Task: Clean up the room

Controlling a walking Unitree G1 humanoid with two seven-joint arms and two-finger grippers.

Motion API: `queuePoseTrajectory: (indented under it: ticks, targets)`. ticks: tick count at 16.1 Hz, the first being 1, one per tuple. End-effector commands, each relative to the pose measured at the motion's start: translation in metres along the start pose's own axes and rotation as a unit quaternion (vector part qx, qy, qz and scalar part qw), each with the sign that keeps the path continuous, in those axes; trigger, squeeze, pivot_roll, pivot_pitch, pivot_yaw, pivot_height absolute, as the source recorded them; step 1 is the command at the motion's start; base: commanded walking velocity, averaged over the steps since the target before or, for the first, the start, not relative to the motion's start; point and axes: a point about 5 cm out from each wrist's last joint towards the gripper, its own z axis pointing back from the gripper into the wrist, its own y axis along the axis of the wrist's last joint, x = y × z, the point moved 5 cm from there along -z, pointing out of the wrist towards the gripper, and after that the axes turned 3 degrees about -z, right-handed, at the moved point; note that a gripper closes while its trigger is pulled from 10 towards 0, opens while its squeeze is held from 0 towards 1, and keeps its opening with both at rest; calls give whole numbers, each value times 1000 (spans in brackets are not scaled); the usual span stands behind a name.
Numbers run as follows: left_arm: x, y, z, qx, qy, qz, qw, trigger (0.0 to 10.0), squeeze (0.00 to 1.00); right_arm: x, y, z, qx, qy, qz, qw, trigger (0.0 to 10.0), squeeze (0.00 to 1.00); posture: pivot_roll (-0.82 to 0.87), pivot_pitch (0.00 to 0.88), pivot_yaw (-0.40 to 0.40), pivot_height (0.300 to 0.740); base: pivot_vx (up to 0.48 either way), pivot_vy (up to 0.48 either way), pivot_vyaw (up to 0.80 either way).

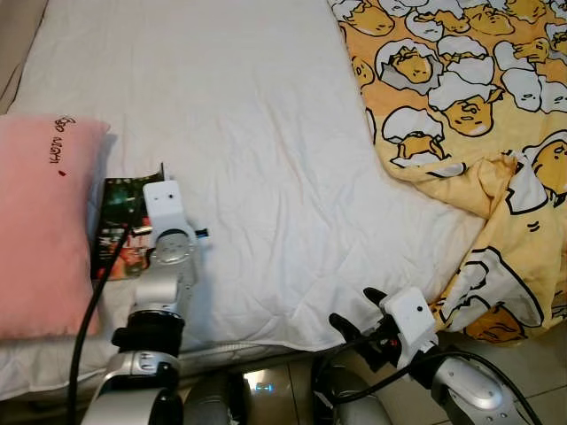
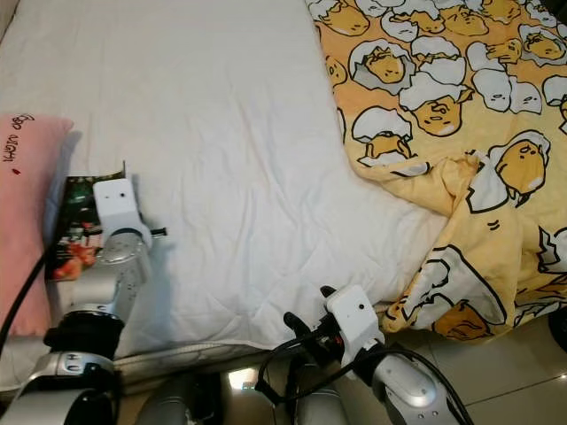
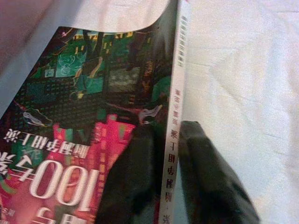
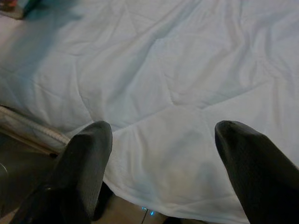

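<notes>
White sheet (image 1: 257, 150): book (image 1: 120, 226) lay with spine lifted beside pillow (image 1: 40, 221), long axis up the bed.
Left gripper (image 3: 174, 154): pinched the book's spine.
Right gripper (image 4: 159, 154): fingers spread, empty.

The left arm (image 1: 164, 257) covers the near part of the book (image 1: 120, 212), and the pink pillow (image 1: 44, 221) lies along its left edge. The left gripper (image 3: 170, 154) blocks the lower cover, so the printed title is cut off. The pillow runs out of the picture — also the yellow blanket (image 1: 461, 88). The 2 fingers (image 4: 86, 163) of the right gripper (image 4: 163, 154) are blurred.
</notes>
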Motion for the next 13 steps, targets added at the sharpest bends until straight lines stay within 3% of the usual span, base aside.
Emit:
queuePoseTrajectory:
  ticks: [1,5,8,10,12,13]
  targets:
    - [-6,0,-1,-1,15,-5,1000,10000,1000,-4,-3,3,-8,9,-8,1000,10000,0,-229,199,-33,740,0,0,0]
    - [-2,18,7,27,8,-3,1000,10000,1000,-2,-5,3,-14,13,-10,1000,10000,0,-220,194,-32,740,0,0,0]
    - [24,29,27,40,-36,11,998,10000,1000,-5,-6,2,-16,21,-12,1000,10000,0,-205,191,-28,740,0,0,0]
    - [41,22,39,24,-54,19,998,10000,1000,-7,-6,1,-17,33,-17,999,10000,0,-205,187,-33,740,0,0,0]
    - [45,22,43,27,-61,21,998,10000,1000,-7,-5,1,-18,41,-17,999,10000,0,-208,175,-34,740,0,0,0]
    - [43,29,47,51,-69,26,996,10000,1000,-3,-3,-1,-12,34,-21,999,10000,0,-188,140,-26,740,0,0,0]
